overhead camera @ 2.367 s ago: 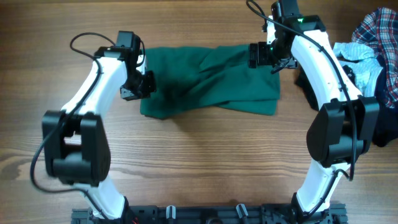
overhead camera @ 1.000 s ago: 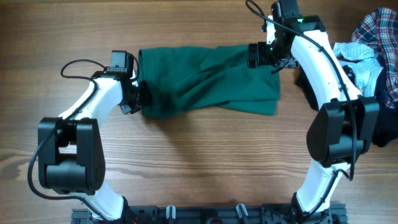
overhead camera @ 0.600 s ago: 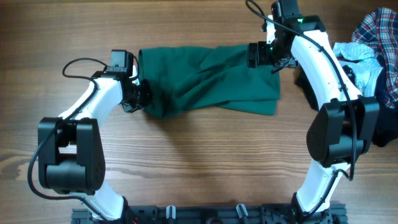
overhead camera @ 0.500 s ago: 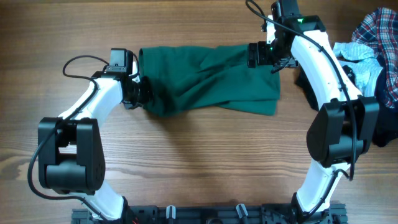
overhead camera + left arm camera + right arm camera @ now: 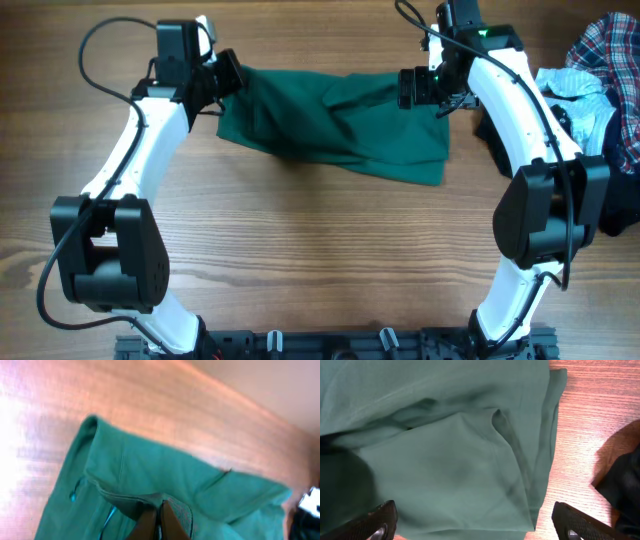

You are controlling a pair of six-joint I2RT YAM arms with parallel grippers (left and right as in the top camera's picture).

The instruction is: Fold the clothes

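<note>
Overhead: dark green garment [image 5: 340, 125] lies rumpled, upper centre. Left gripper [image 5: 228, 72] pinches its upper-left edge, probably a hem. Right gripper [image 5: 476, 526] spread wide above its right end.

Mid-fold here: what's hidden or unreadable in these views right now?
Overhead: plaid shirt cut off by the right edge.
Right wrist: black garment cut off by the right edge.
Left wrist: blurred; layers of green garment inside the shut left end effector unreadable.
</note>
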